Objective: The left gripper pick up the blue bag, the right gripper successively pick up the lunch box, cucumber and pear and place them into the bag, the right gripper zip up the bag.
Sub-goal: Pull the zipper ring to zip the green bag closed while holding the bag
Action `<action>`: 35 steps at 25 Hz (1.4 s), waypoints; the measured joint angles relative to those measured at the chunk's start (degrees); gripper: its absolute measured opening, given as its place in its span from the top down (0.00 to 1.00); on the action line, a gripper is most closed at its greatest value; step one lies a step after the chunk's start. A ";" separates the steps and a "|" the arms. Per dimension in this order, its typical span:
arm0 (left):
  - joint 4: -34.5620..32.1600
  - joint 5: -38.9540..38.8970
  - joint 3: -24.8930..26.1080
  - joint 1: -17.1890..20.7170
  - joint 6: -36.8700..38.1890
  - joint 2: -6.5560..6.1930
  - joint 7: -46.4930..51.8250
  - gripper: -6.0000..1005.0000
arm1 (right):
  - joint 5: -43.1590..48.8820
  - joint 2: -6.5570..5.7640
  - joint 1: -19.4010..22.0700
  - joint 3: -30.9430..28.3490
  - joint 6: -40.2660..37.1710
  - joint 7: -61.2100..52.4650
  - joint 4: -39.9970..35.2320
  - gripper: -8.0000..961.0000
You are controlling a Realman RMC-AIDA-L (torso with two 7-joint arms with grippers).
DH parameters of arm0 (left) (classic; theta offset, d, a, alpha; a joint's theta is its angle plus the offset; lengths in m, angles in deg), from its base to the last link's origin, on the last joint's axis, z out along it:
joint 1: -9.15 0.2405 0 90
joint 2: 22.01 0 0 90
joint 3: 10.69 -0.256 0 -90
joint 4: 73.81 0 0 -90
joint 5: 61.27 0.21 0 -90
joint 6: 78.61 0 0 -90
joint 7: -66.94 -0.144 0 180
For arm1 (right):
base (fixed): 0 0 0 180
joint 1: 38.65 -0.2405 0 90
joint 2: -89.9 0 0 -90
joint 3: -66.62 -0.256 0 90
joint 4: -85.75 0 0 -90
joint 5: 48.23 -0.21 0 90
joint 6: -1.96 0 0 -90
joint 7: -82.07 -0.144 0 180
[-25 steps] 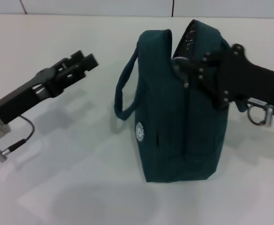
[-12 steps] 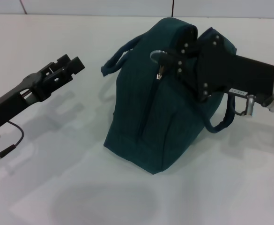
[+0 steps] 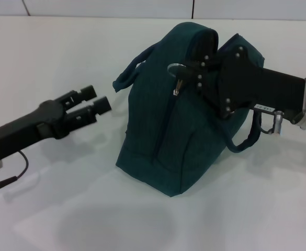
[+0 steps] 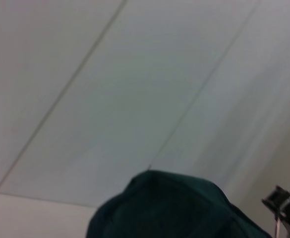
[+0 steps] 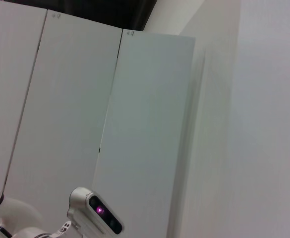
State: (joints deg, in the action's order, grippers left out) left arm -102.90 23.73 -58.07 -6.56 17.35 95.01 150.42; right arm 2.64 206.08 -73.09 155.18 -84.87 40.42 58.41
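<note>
The blue bag stands on the white table in the head view, leaning to the left, its top gaping open. My right gripper reaches in from the right over the bag's top and is shut on the metal ring pull of the zipper. My left gripper hangs open and holds nothing, a little to the left of the bag and not touching it. The left wrist view catches the bag's top. The lunch box, cucumber and pear are out of view.
One loop handle sticks out at the bag's upper left, and the other hangs below my right arm. A cable trails from my left wrist. The right wrist view has only wall panels and my left arm with its camera.
The bag has turned and tipped leftward under my right gripper, then settled. My left gripper has dropped lower and swung right, closer to the bag.
</note>
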 joint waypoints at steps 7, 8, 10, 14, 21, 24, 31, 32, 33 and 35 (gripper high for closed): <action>-0.52 2.08 0.01 -1.36 0.40 0.91 0.02 0.11 | 0.00 0.00 -0.02 0.03 0.18 0.00 0.15 0.99; -0.51 2.34 0.00 -1.68 0.51 1.09 0.03 0.11 | 0.00 0.00 -0.02 0.03 0.19 0.00 0.22 0.99; -0.44 2.93 0.01 -2.53 0.78 1.47 0.26 0.11 | 0.00 0.00 -0.02 0.03 0.19 0.00 0.43 0.99; -0.43 4.20 0.01 -3.56 0.90 1.98 0.81 0.11 | 0.00 0.00 -0.02 0.03 0.19 0.00 0.47 0.99; -0.44 4.70 -0.88 -3.90 0.71 2.23 0.44 0.11 | 0.01 0.00 -0.07 0.00 0.19 0.00 0.47 0.99; -0.47 5.03 -1.76 -3.98 0.12 2.25 0.17 0.14 | 0.02 0.00 -0.15 -0.04 0.18 0.00 0.46 0.99; -0.30 5.32 -1.82 -4.04 -0.40 2.25 -0.11 0.22 | 0.01 0.00 -0.31 0.02 0.18 0.00 0.44 0.99; -0.16 5.18 -1.72 -4.11 -0.41 2.25 -0.13 0.23 | 0.02 0.00 -0.27 0.03 0.18 0.00 0.44 0.99; -0.06 5.09 -1.69 -4.19 -0.41 2.25 -0.14 0.27 | 0.02 0.00 -0.22 0.03 0.18 0.00 0.44 0.99; 0.17 5.00 -1.69 -4.48 -0.43 2.25 -0.15 0.37 | 0.01 0.00 -0.10 0.03 0.18 0.00 0.40 0.99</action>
State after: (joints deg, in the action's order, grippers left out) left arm -102.72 28.73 -59.75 -11.03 16.92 97.26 150.27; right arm 2.66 206.09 -73.19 155.20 -84.69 40.42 58.82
